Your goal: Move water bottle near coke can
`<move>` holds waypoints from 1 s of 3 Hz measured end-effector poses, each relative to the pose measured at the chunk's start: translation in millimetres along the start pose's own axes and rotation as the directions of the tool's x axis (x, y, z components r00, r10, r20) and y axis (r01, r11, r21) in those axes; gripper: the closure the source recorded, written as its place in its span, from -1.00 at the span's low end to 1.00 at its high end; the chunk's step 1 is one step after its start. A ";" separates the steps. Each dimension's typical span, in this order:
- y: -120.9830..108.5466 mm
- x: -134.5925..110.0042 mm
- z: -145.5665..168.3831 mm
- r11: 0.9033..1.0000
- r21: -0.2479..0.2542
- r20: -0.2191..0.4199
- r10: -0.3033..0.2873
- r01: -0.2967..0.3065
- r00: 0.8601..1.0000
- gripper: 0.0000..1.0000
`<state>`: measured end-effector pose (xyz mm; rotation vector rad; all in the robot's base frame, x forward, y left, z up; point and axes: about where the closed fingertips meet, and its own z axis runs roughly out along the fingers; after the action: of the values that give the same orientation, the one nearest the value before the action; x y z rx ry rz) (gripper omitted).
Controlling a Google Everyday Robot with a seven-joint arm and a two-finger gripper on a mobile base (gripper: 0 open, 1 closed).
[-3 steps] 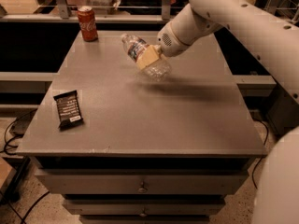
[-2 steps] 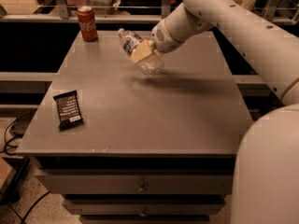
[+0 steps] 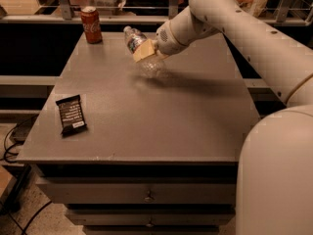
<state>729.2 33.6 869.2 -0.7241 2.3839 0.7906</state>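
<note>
Clear water bottle (image 3: 134, 39), cap tilting toward 10 o'clock, is being clamped by gripper (image 3: 145, 51); coke can (image 3: 91, 25) is standing apart at 10 o'clock.

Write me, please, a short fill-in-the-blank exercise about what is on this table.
1. The gripper, over the back half of the table, is shut on the water bottle, which is ____, not upright.
2. The coke can stands at the table's back ____ corner in the camera view.
3. The bottle's capped end points toward the ____.
Missing words: tilted; left; coke can.
</note>
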 end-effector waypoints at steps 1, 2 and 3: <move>-2.9 0.4 10.9 0.999 -0.005 0.005 0.042 -0.042 0.999 1.00; -1.6 -5.1 20.9 0.998 -0.022 0.023 0.064 -0.064 0.998 1.00; 0.9 -19.9 30.8 0.992 -0.048 0.064 0.116 -0.113 0.991 1.00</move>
<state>752.3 60.7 860.4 -0.5735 2.3713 0.9028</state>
